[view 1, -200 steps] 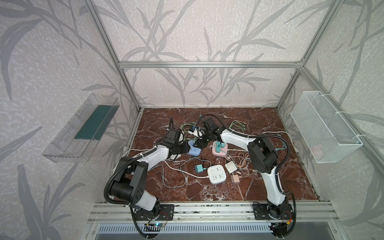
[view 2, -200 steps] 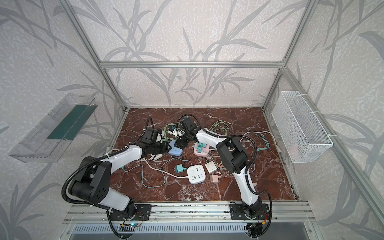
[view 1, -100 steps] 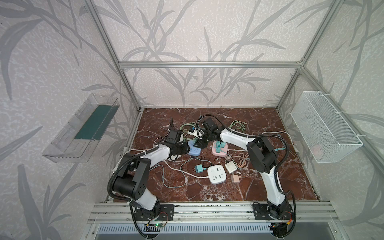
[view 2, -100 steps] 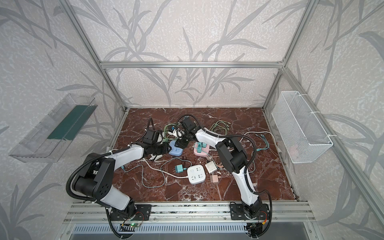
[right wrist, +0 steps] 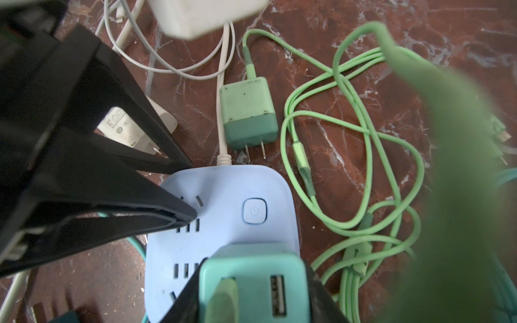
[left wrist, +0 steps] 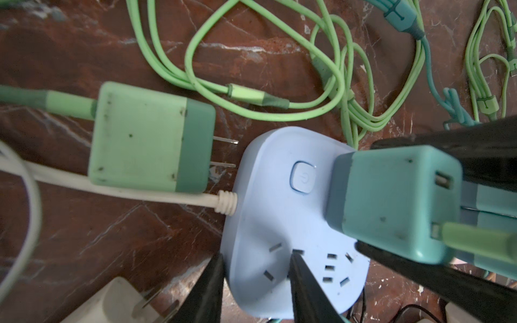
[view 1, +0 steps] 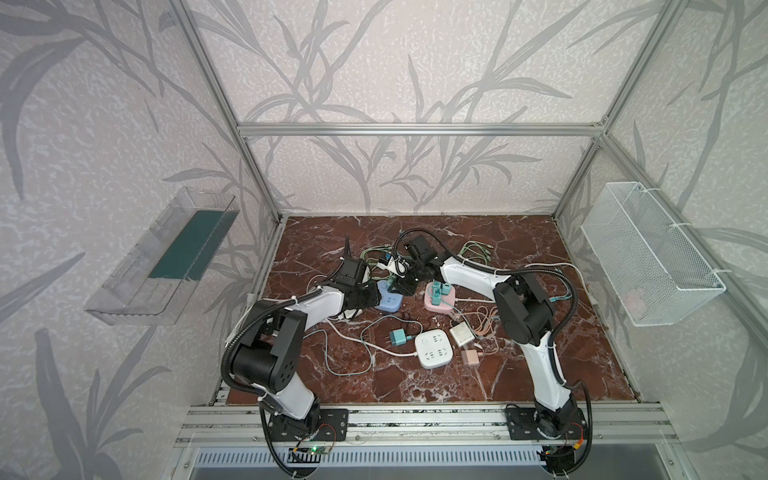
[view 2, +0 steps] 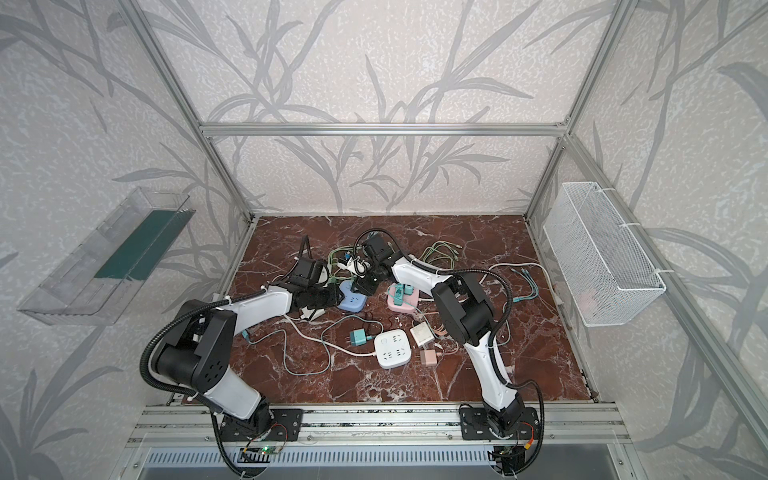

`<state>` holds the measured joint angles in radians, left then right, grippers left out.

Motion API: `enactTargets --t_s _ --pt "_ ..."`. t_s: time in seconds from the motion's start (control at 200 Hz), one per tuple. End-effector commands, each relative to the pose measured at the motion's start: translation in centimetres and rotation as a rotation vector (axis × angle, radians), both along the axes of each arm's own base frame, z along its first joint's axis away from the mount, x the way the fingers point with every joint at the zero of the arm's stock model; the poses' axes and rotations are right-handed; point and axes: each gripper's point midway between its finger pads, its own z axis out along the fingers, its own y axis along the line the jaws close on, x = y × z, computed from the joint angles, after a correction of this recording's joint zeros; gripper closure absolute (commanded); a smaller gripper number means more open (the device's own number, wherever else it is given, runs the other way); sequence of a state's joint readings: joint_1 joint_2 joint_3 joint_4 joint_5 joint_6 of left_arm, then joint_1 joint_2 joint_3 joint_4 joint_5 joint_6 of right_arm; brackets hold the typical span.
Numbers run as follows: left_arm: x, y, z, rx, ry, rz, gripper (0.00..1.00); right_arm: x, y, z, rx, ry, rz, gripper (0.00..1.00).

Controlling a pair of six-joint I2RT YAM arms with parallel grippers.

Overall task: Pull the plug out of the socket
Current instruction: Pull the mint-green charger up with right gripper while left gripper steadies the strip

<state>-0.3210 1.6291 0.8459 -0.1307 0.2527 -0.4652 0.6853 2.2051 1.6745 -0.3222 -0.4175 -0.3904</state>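
Just now right gripper [left wrist: 369, 195] has narrowed onto teal plug [right wrist: 251, 265], fingers flush both sides; plug still seated in blue socket [left wrist: 279, 218]; left gripper [left wrist: 256, 254] seemingly pinches socket's edge; pull can begin.

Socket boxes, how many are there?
3: blue socket box in the middle, pink socket box to its right, white socket box nearest the front. More may be hidden.
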Motion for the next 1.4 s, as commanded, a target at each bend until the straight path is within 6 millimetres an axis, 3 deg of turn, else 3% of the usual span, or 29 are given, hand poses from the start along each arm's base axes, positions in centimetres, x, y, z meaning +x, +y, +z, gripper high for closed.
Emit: enactTargets --t_s 0.0,0.275,0.535,0.785,1.205,1.395 --pt "0.3 0.0 0.3 0.022 -0.008 0.004 0.60 -0.5 0.5 1.7 0.043 0.002 0.017 0.62" --pt "0.5 0.3 0.9 0.037 -0.026 0.009 0.52 -0.7 0.8 2.6 0.084 0.001 0.011 0.66" --pt "0.1 0.1 -0.8 0.055 0.035 -0.006 0.53 -1.6 1.8 3.7 0.118 -0.013 0.019 0.67" --pt "-0.5 0.3 -1.8 0.067 0.063 -0.011 0.53 -0.7 1.6 3.6 0.103 -0.046 -0.011 0.67" --pt "-1.5 0.4 -4.0 0.103 0.125 -0.014 0.52 -0.1 2.1 5.1 0.140 -0.040 -0.046 0.69" --pt "-1.7 0.5 -4.6 0.109 0.142 -0.005 0.52 0.2 1.9 4.6 0.120 -0.050 -0.064 0.70"
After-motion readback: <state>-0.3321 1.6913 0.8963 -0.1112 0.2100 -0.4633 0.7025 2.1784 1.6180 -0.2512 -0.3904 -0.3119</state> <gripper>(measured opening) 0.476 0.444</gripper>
